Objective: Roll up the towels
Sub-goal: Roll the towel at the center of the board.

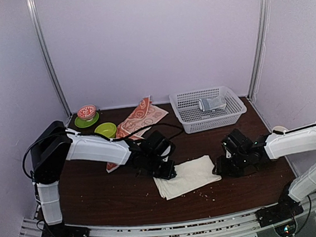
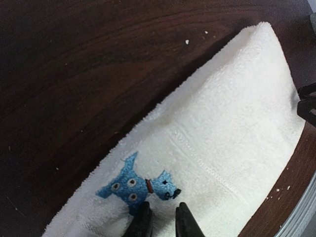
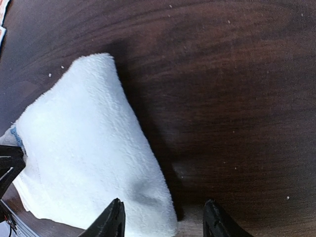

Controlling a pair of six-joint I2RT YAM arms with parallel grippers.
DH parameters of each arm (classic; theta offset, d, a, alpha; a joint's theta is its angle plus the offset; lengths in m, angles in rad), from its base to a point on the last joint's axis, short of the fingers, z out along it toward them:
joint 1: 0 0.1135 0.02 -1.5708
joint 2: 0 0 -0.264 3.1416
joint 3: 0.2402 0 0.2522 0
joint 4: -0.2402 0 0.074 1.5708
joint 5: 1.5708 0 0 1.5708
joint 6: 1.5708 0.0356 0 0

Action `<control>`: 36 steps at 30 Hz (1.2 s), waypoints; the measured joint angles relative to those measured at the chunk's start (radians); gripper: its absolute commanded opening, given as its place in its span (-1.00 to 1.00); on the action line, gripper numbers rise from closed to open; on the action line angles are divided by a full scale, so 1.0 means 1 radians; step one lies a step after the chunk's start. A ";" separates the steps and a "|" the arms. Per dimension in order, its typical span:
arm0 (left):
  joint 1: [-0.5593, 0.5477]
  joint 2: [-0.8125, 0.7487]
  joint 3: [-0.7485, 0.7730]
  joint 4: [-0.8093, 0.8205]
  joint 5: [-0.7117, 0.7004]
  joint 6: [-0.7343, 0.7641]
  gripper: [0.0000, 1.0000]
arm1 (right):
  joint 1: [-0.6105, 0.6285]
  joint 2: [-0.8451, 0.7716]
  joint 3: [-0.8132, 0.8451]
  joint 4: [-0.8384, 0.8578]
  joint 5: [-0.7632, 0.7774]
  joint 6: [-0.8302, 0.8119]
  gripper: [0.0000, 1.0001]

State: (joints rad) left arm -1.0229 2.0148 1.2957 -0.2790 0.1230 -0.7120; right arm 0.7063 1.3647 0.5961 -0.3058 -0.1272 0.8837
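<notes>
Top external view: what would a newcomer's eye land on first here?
The cream-white towel lies flat at the near centre of the table, with the left gripper at its left edge and the right gripper, jaws open, at its right corner. Behind it, the orange-red patterned towel sprawls crumpled, left of a white basket.

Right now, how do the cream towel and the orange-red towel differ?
Colour: the cream towel is plain bar a small blue dog; the orange-red towel carries white circles. Place: cream towel front centre, orange-red towel back left by the green bowl. Handling: left tool and right tool flank the cream towel; neither is at the orange-red towel. Shared: both lie unrolled on the table.
</notes>
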 measured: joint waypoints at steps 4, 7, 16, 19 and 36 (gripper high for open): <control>0.000 0.007 0.008 -0.013 -0.013 0.000 -0.67 | 0.000 0.000 -0.022 0.025 -0.011 0.017 -0.24; 0.000 0.012 0.010 -0.015 -0.016 0.000 -0.68 | 0.000 0.000 -0.032 0.039 -0.016 0.024 -0.51; 0.000 0.031 0.039 -0.034 -0.015 0.000 -0.70 | 0.000 0.002 -0.038 0.036 -0.042 0.028 -1.00; 0.000 0.033 0.042 -0.034 -0.014 0.000 -0.70 | 0.000 -0.008 -0.035 0.017 -0.035 0.018 -1.00; 0.000 0.042 0.055 -0.037 -0.011 0.000 -0.70 | 0.163 -0.007 0.201 -0.200 0.157 -0.113 -1.00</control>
State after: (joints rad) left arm -1.0225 2.0563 1.3506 -0.3164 0.1123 -0.7124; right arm 0.8692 1.3579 0.7967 -0.5053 0.0296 0.7704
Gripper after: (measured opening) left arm 0.147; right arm 0.015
